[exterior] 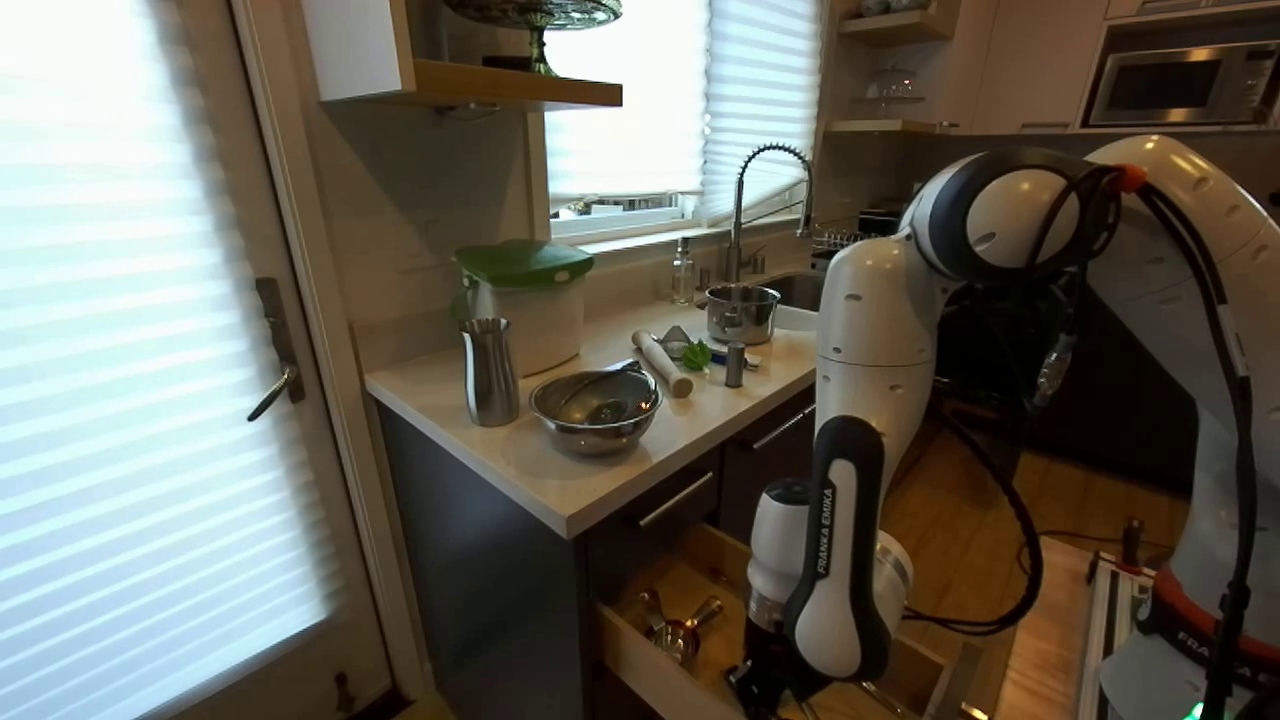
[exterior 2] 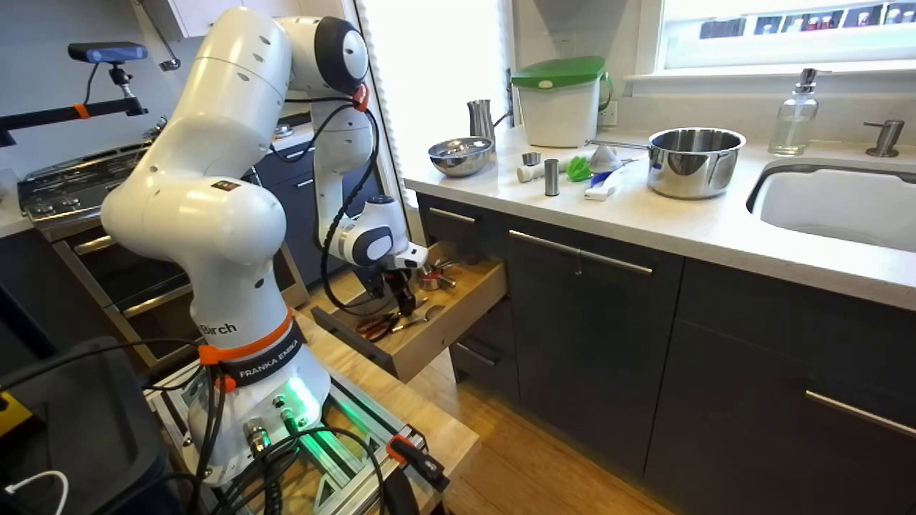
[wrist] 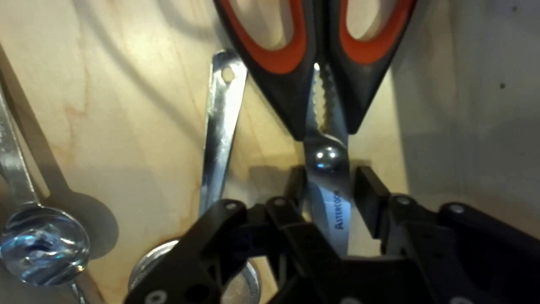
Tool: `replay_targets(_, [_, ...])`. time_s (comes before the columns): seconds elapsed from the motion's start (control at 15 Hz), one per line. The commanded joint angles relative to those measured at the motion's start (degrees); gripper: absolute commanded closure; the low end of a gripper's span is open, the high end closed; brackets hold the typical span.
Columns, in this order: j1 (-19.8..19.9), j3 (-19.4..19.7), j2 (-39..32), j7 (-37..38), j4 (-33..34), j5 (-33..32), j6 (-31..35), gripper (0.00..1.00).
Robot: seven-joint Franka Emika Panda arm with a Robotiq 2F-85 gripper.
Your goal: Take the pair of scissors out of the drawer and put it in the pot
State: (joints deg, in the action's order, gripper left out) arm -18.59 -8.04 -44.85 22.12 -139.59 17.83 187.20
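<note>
Scissors (wrist: 327, 158) with black-and-red handles lie flat in the pulled-out drawer (exterior 2: 458, 320). I have my hand (wrist: 332, 182) partly spread around their pivot, the gap slightly wider than the metal, without clasping it; whether either side touches, I cannot tell. Just beside the scissors lies a flat metal handle (wrist: 221, 137). The steel pot (exterior 2: 694, 168) stands upright on the tabletop (exterior 2: 637, 209), near the sink (exterior 2: 837, 207).

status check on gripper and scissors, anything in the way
Gripper open, lined up astride the scissors. Scissors in the drawer, not gripped. Metal utensil close alongside, might crowd the grip.
</note>
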Motion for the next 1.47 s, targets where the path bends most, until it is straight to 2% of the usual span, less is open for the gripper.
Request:
replay_targets(0.0, [-1.14, 0.73, 1.09, -0.29, -0.55, 0.38, -1.63, 0.95])
replay_targets(0.27, [-1.46, 0.88, 6.71, -0.02, -5.21, 0.82, -3.66, 0.94])
replay_targets(0.6, [-5.58, 3.63, 16.66, 2.05, -13.59, 1.8, -6.17, 0.94])
replay_targets(0.8, [-12.52, 9.83, 24.32, 5.45, -19.48, 3.42, -5.88, 0.94])
replay_targets(0.93, [-21.14, 17.68, 27.85, 8.15, -23.01, 4.43, -4.9, 0.94])
replay_targets(1.0, [-24.32, 21.65, 22.92, 8.25, -17.89, 3.8, -5.95, 0.94])
replay_targets(1.07, [-17.15, 15.3, 23.37, 6.39, -19.02, 2.55, -4.05, 0.74])
replay_targets(1.2, [-22.31, 20.14, 23.69, 7.51, -18.56, 2.47, -4.96, 0.74])
replay_targets(1.27, [-23.02, 20.7, 23.39, 7.84, -18.16, 2.49, -5.06, 0.94])
replay_targets(1.33, [-22.56, 20.33, 23.49, 7.85, -17.94, 2.78, -4.15, 0.94])
replay_targets(1.4, [-23.87, 21.68, 23.5, 7.97, -17.89, 3.41, -3.01, 0.94])
